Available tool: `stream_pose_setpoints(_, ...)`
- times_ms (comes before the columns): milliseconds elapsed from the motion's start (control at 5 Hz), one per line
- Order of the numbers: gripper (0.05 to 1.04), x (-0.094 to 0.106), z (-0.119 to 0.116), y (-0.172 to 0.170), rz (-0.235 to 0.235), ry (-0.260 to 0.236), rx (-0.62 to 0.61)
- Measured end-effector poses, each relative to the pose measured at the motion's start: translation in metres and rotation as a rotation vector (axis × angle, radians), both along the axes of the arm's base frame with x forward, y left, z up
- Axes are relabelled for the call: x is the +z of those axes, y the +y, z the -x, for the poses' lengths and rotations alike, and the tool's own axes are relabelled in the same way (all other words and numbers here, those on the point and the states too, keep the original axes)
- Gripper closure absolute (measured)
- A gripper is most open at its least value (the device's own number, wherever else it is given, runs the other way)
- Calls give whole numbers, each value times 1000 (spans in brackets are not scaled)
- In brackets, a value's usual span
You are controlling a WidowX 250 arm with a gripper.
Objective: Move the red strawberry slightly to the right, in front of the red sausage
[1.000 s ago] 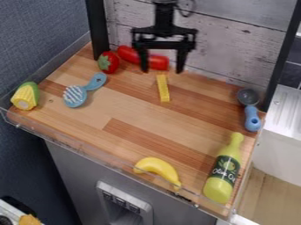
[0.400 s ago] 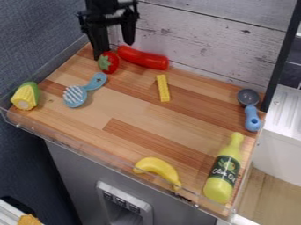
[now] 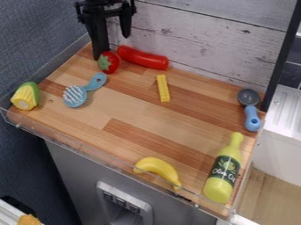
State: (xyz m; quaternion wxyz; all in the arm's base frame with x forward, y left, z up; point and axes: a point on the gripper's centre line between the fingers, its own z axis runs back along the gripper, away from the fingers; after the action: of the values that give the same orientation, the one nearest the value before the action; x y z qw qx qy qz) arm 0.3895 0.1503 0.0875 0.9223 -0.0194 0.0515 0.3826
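Toy strawberry (image 3: 110,61), lying at the counter's (image 3: 138,103) far left just beside the red sausage (image 3: 143,58) and near the gripper (image 3: 108,35), whose empty fingers stand apart, looks light, firm and slightly slippery, best gripped across its rounded sides.

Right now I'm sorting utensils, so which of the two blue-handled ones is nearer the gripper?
The striped-headed utensil, between the corn and the strawberry, is nearer; the grey-headed scoop lies across the counter.
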Motion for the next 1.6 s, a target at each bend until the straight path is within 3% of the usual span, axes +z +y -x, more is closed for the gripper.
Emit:
stream_pose_setpoints(200,85,-12,-1,2,15,9,-149)
stream_pose_setpoints(400,86,-23,-5,4,7,-7,-211)
stream_pose_setpoints(600,86,-33,-5,-1,5,-10,-182)
stream_pose_setpoints(1200,86,-74,-3,-13,8,6,68)
stream_pose_setpoints(1400,132,-77,-4,-12,9,7,64)
stream_pose_setpoints(1600,265,-80,0,-12,12,11,29)
